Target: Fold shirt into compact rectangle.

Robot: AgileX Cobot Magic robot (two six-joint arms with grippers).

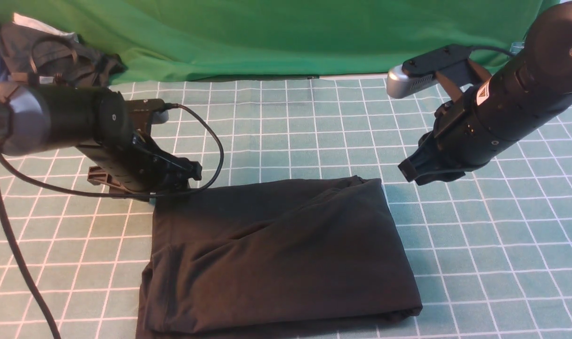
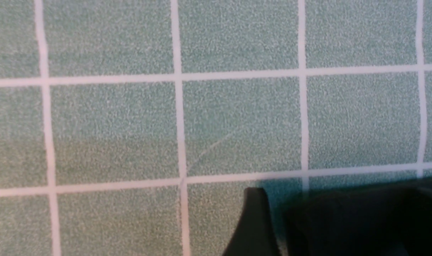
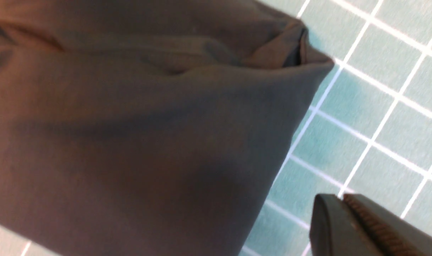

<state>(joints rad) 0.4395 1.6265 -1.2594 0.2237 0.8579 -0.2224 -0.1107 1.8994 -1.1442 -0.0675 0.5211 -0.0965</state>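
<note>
1. Shirt [image 1: 281,254]: black, folded into a rough rectangle, lying on the green gridded mat [image 1: 314,122] near the front edge, between the two arms.
2. Dark garments [image 1: 55,56] sit heaped at the far left corner.
3. Left gripper [image 1: 142,181] is low at the shirt's far left corner, jaws spread, the corner between them.
4. Right gripper [image 1: 415,172] hangs well above the mat, to the right of the shirt, jaws pressed together, empty.
</note>
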